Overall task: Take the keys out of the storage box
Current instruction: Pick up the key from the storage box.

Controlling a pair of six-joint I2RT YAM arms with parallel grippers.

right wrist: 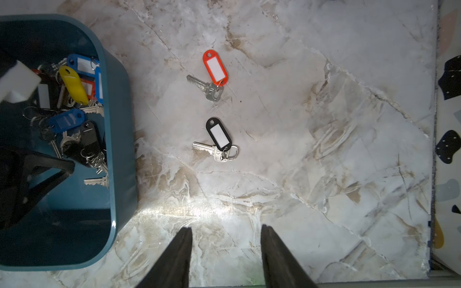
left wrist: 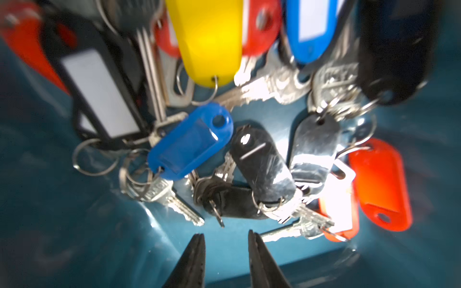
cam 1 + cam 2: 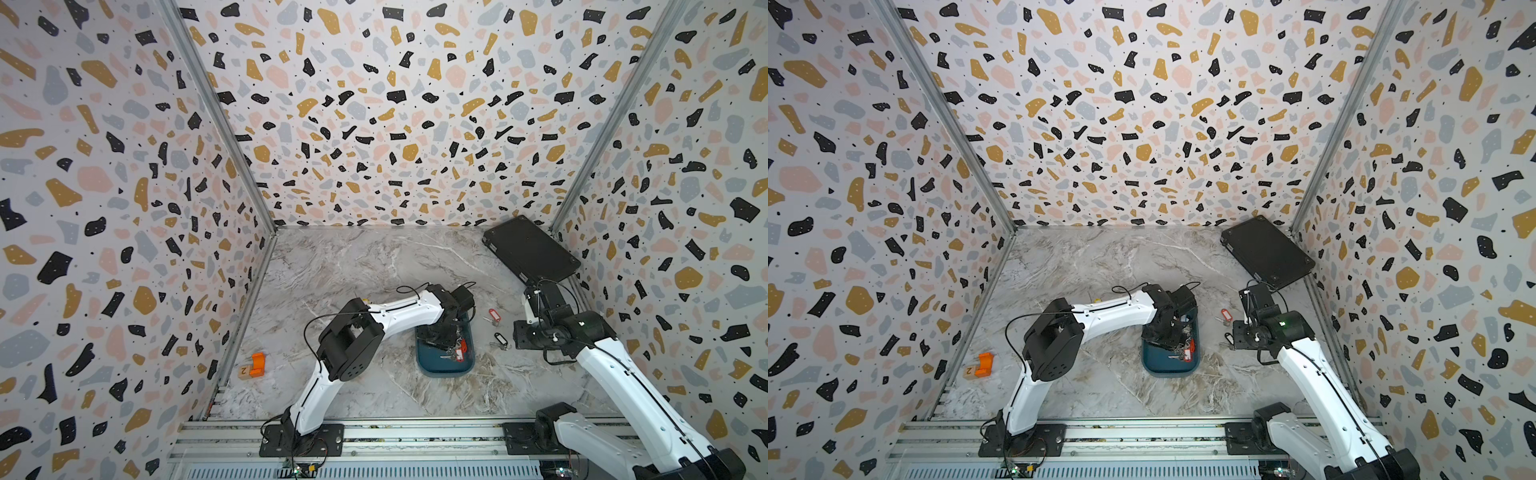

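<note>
Early stage: only 2 out, most to go.
R gripper (image 1: 226, 227) jaws wide, empty, over table (image 1: 324, 124); L gripper (image 2: 225, 233) jaws narrow, empty, down in storage box (image 3: 440, 366) by piled keys (image 2: 189, 142); beyond, black-tag key (image 1: 219, 134) & red-tag key (image 1: 215, 67) lie outside.

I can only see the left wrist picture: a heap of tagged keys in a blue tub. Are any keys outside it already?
Observer: Yes, two lie on the marble table beside the storage box: a red-tagged key and a black-tagged key.
Operator: And where's the other arm?
Observer: The right gripper hovers over bare table near those two keys, fingers apart, holding nothing.
Operator: Anything else lying around?
Observer: A flat black case sits in the far right corner.
</note>
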